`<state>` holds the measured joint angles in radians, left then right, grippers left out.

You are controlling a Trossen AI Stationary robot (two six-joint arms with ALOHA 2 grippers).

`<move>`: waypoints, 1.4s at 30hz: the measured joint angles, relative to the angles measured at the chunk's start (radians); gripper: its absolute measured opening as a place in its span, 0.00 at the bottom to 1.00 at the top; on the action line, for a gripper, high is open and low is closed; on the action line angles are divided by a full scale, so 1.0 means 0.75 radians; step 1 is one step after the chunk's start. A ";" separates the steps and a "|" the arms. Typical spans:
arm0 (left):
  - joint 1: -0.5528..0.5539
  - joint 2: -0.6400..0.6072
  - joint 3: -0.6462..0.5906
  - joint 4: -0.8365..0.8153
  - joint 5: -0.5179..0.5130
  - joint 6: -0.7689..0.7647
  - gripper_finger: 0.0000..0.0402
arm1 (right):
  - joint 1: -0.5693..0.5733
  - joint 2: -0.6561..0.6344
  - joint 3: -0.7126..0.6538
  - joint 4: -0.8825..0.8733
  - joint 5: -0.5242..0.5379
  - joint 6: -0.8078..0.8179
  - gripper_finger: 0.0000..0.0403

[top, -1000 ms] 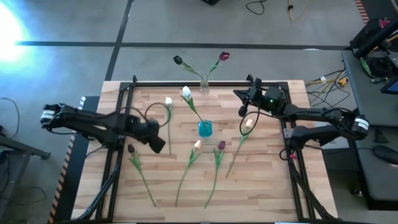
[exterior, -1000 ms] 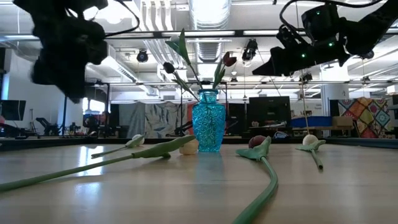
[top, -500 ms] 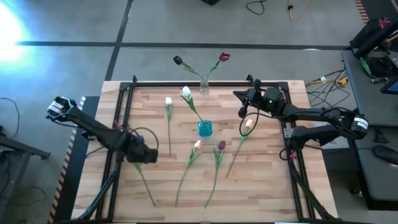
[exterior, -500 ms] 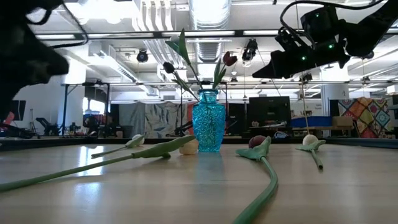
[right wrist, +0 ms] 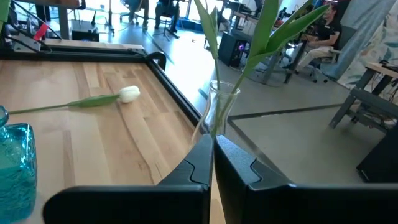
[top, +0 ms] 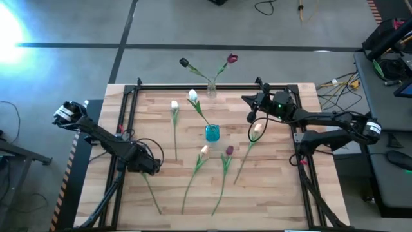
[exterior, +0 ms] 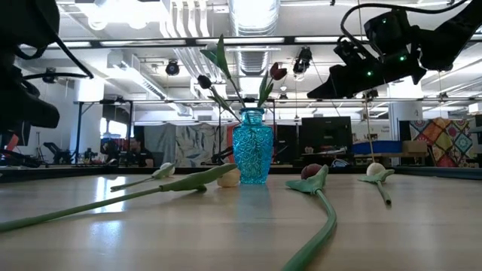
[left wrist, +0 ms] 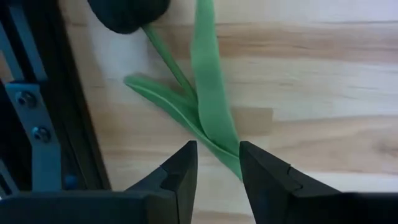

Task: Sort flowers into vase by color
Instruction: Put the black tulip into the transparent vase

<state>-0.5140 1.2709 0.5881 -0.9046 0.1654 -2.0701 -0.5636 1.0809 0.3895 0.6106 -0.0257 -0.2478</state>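
Observation:
A dark maroon tulip lies flat on the table near its left edge, its stem and leaves running toward the near edge. My left gripper points down over it, open. One finger stands on each side of the leaves' base. My right gripper hovers shut and level at the far right, facing a clear vase that holds two dark tulips. A blue vase at mid-table holds a white tulip.
Loose tulips lie on the table: a white one left of the blue vase, a peach one and a maroon one near it, and a cream one to the right. A black rail edges the table beside my left gripper.
My left gripper has swung from beside the white tulip toward the table's near left corner and come down. It has rolled about its own axis and now stands over the dark tulip's stem and leaves. My right gripper and the flowers have kept still.

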 joint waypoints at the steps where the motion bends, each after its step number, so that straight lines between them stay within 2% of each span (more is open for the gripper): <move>1: 0.000 -0.002 -0.012 0.022 -0.004 -0.004 0.26 | 0.000 0.000 -0.001 0.001 0.000 0.000 0.02; 7: 0.001 -0.012 -0.096 0.215 -0.013 -0.033 0.26 | 0.000 0.000 -0.004 0.000 0.000 0.000 0.02; 12: 0.001 -0.016 -0.119 0.238 -0.017 -0.028 0.25 | 0.000 0.000 -0.004 0.001 0.000 -0.013 0.02; 15: -0.001 -0.014 -0.094 0.208 -0.053 0.023 0.21 | 0.000 0.000 -0.004 0.001 0.000 -0.016 0.02; 22: 0.000 -0.010 0.008 0.158 -0.352 0.155 0.02 | 0.000 0.000 -0.004 -0.011 0.000 -0.035 0.02; 26: 0.002 -0.010 0.045 0.157 -0.443 0.244 0.02 | 0.000 0.000 -0.004 -0.010 0.000 -0.035 0.02; 34: 0.013 -0.015 0.176 0.163 -0.790 0.512 0.00 | 0.000 -0.001 -0.004 -0.010 0.000 -0.033 0.02; 42: 0.046 -0.108 0.228 0.178 -0.899 0.720 0.00 | 0.000 -0.001 -0.004 -0.010 0.000 -0.030 0.02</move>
<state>-0.4793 1.1901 0.7589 -0.7711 -0.5085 -1.5302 -0.5636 1.0805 0.3862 0.6029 -0.0257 -0.2703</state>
